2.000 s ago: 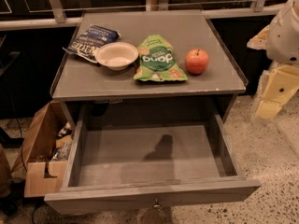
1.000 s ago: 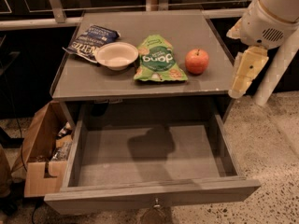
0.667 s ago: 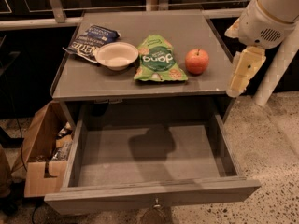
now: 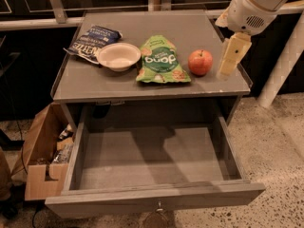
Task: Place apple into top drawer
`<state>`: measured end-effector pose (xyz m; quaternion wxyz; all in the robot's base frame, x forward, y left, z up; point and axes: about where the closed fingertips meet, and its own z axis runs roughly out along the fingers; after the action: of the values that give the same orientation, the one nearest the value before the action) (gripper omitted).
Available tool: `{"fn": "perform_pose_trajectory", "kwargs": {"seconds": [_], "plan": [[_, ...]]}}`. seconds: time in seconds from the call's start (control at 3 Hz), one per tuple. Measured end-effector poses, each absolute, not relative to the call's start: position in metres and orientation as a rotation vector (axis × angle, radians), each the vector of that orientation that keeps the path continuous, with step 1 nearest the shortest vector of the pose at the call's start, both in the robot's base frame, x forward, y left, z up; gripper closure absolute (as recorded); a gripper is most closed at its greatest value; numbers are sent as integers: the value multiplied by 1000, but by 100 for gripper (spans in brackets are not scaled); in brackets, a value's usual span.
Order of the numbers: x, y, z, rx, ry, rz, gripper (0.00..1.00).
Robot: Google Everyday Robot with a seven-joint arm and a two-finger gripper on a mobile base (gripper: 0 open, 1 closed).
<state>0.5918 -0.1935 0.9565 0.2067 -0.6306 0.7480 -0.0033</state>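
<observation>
The red-orange apple [image 4: 200, 62] stands on the grey cabinet top [image 4: 190, 25], toward its right side. The top drawer [image 4: 152, 194] is pulled wide open below, and its flat bottom holds nothing. My gripper [image 4: 231, 57] hangs from the white arm at the upper right. It points down over the cabinet top's right edge, just right of the apple and close beside it. It holds nothing that I can see.
A green snack bag [image 4: 160, 60] lies just left of the apple, with a white bowl [image 4: 118, 56] and a blue chip bag [image 4: 92, 41] farther left. A cardboard box [image 4: 40, 156] stands on the floor at the left. A white post [image 4: 280, 65] leans at the right.
My arm has swung in from the right and the gripper has moved left, from beside the cabinet to over its right edge next to the apple. The apple and drawer have not moved.
</observation>
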Motion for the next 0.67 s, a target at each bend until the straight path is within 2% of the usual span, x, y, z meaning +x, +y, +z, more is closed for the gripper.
{"fn": "perform_pose_trajectory", "kwargs": {"seconds": [0.67], "plan": [[652, -166, 946, -1834, 2026, 20, 0]]}}
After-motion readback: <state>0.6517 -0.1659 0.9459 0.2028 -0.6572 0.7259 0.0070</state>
